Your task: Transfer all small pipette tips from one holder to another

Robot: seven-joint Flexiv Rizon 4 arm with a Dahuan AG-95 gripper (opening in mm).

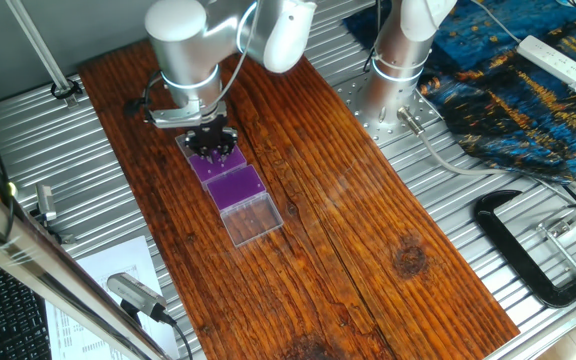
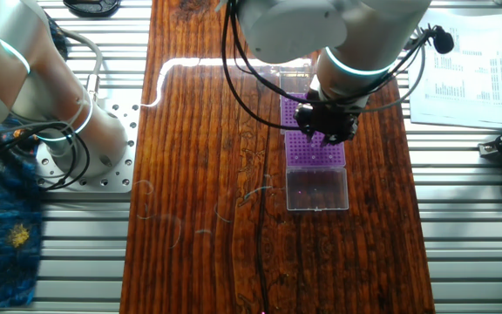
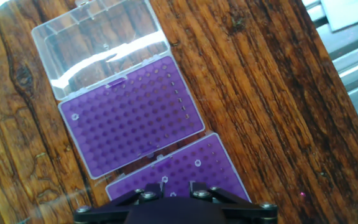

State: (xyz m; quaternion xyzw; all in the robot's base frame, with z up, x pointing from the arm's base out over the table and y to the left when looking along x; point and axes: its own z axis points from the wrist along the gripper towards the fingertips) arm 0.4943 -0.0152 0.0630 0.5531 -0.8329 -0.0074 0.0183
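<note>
My jaws point(image 3: 169, 190) hang low over the nearer purple rack point(image 3: 185, 171). Their tips are cut off at the bottom edge of the hand view and visible below my wrist in both fixed views, but I cannot tell whether they are pinching a tip.

The step in hand, as I judge it, is working a tip at this rack, either seating one or lifting one out. To do it well I should stay square to the rack face and travel straight along the hole's axis, since any tilt would likely wedge so slender a piece or drag the light rack across the wooden table point(image 3: 272, 93). I should centre on one white dot only and keep clear of its neighbours.

The small pipette tips point(image 3: 198, 162) show as tiny pale rings in the dark holes: two or three in the nearer rack, close to my jaws, and one near the left corner of the farther purple rack point(image 3: 132, 115), which sits just beside it. Both racks are almost entirely bare holes. A clear hinged lid point(image 3: 98, 43) lies open flat beyond the farther rack.
</note>
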